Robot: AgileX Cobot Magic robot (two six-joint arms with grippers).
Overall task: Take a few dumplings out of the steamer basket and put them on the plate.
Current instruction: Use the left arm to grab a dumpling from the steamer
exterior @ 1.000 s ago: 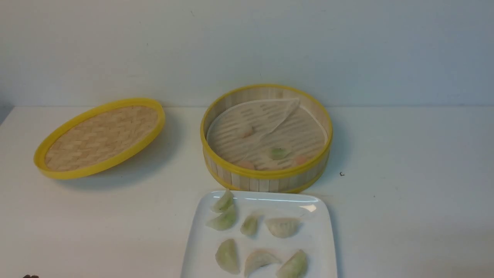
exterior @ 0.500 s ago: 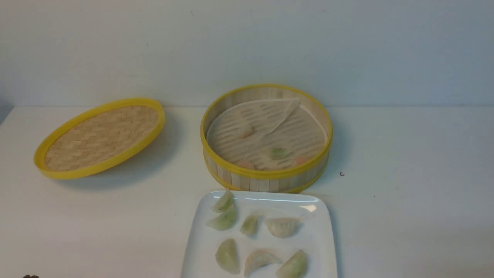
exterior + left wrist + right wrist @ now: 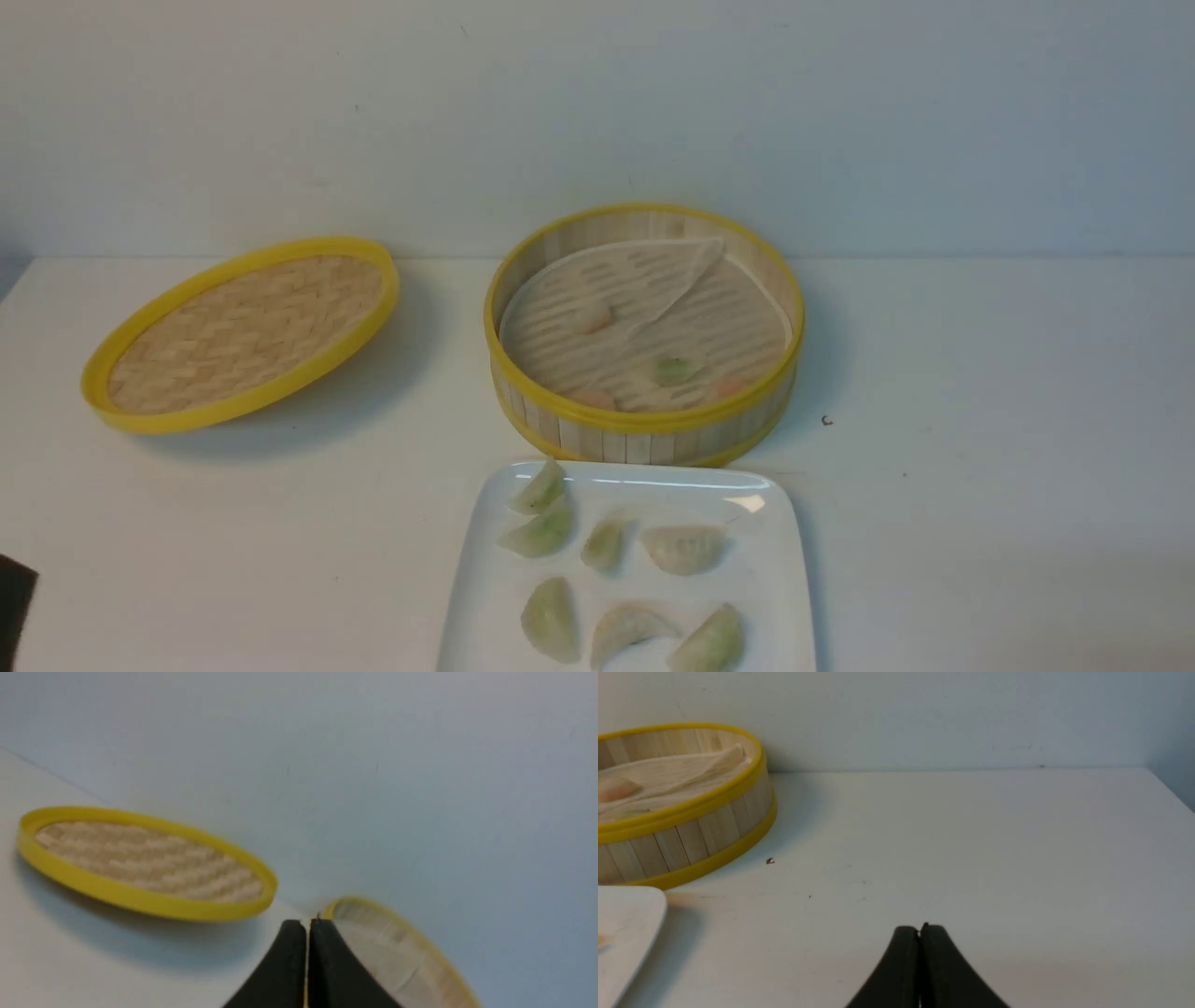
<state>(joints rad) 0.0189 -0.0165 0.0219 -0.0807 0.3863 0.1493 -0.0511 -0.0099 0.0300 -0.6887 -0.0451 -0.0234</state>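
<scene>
While the plate (image 3: 777, 583) holds seven dumplings (image 3: 683, 548), the steamer basket (image 3: 644, 437) holds four.

A dark part of the left arm (image 3: 14, 607) has been brought into the front view at its lower left edge, over the counter (image 3: 980, 373); the small dark speck seen earlier at the bottom edge is no longer shown.
</scene>
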